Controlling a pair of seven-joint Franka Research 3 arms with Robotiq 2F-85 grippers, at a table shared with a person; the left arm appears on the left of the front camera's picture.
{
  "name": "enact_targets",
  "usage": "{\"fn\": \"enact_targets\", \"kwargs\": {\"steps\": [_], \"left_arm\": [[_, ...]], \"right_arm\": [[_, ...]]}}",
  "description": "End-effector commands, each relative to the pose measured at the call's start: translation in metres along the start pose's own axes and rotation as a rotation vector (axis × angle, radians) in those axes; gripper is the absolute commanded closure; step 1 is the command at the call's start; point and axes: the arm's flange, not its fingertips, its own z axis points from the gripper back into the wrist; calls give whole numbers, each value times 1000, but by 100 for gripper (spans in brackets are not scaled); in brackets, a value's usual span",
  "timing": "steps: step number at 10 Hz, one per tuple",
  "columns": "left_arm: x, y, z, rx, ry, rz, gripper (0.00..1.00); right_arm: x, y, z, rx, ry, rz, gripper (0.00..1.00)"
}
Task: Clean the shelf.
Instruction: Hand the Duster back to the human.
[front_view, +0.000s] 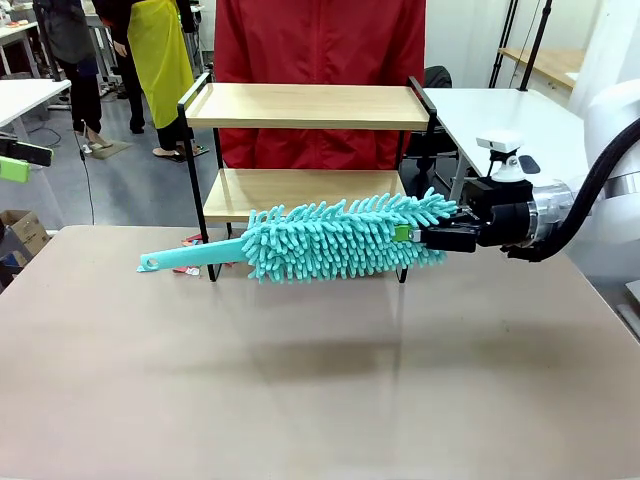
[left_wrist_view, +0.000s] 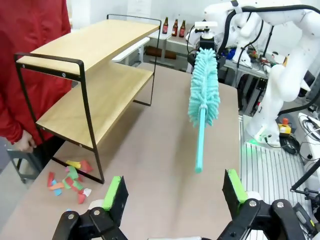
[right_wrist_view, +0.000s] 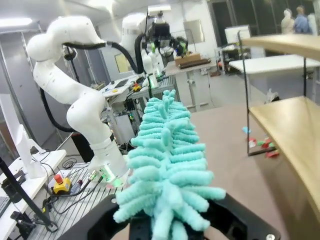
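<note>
While the shelf (front_view: 305, 105) stands at the table's far edge, we hold a duster.
Our right gripper (front_view: 428, 235) pinches the teal duster (front_view: 340, 238) level before its lower board; our left gripper (left_wrist_view: 175, 192) is spread wide, holding nothing.

White side tables (front_view: 30, 95) stand on a grey floor (front_view: 130, 170).

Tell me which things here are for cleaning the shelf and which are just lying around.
For the job:
- shelf
- teal microfiber duster, held by its head in the right gripper

Lying about:
- coloured scraps on the table beside the shelf leg
- brown bottles on a far table
</note>
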Motion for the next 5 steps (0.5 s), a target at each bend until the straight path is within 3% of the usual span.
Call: {"fn": "enact_targets", "kwargs": {"steps": [1, 5], "left_arm": [[4, -1, 0, -5, -27, -5, 0], [4, -1, 0, -5, -27, -5, 0]], "right_arm": [[39, 21, 11, -23, -152, 101, 83], [111, 67, 50, -119, -320, 232, 83]]}}
